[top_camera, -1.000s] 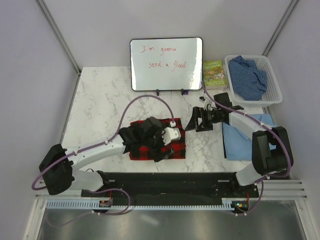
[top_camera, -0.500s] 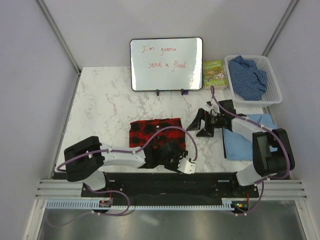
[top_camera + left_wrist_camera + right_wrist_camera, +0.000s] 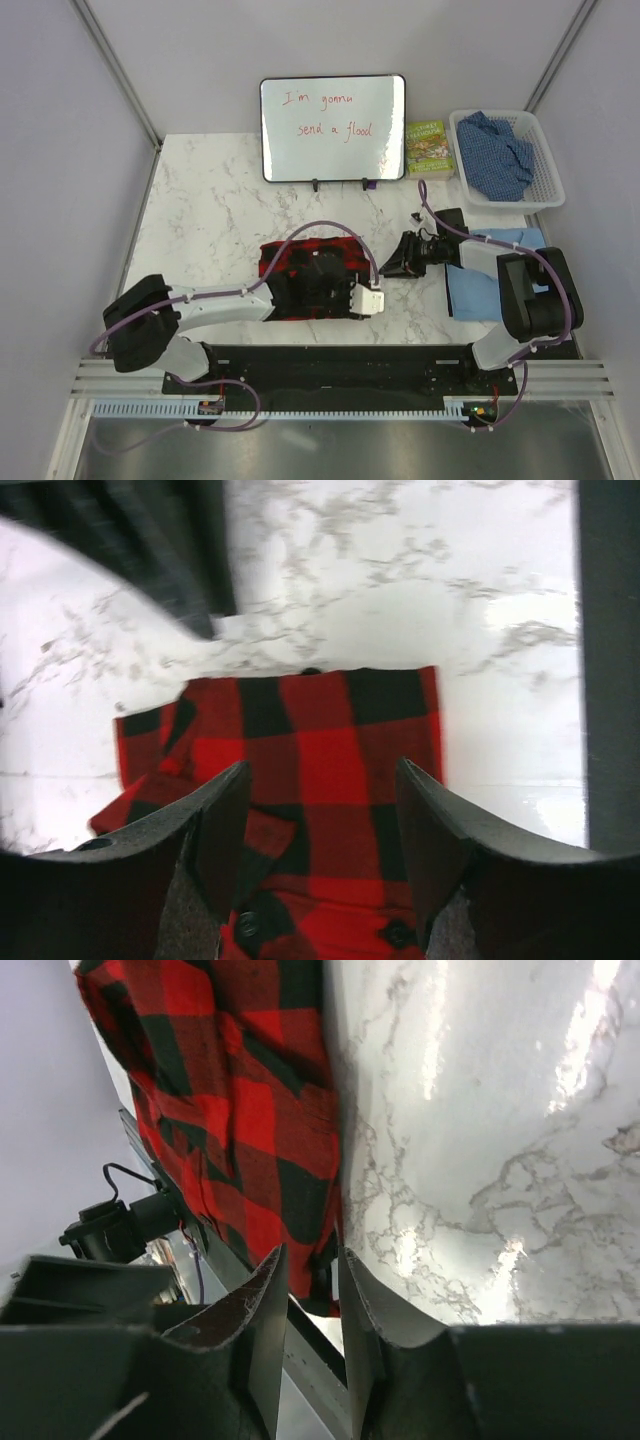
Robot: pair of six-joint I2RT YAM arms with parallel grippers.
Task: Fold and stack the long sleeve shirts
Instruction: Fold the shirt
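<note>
My left arm lies low along the near edge, stretched rightward, with the left gripper (image 3: 322, 770) tipped down over the near part of the red-and-black flannel (image 3: 292, 255). Its fingers stand apart, with the checked cloth showing flat between them.

My right arm is folded back on itself and reaches left. The right gripper (image 3: 312, 1253) sits low beside the flannel's right edge, its fingers drawn nearly together with only a thin slot between them. The cloth's edge runs toward that slot, but I cannot tell whether any of it is pinched.

The flannel sits folded at mid-table, near side. The light blue shirt (image 3: 470, 290) lies flat under the right arm, and the speckled blue shirt (image 3: 495, 150) is heaped in the white basket (image 3: 547, 190) at the far right.

Bare marble table (image 3: 205, 200) opens to the left of the flannel and beyond it, as far as the whiteboard (image 3: 333, 128).
</note>
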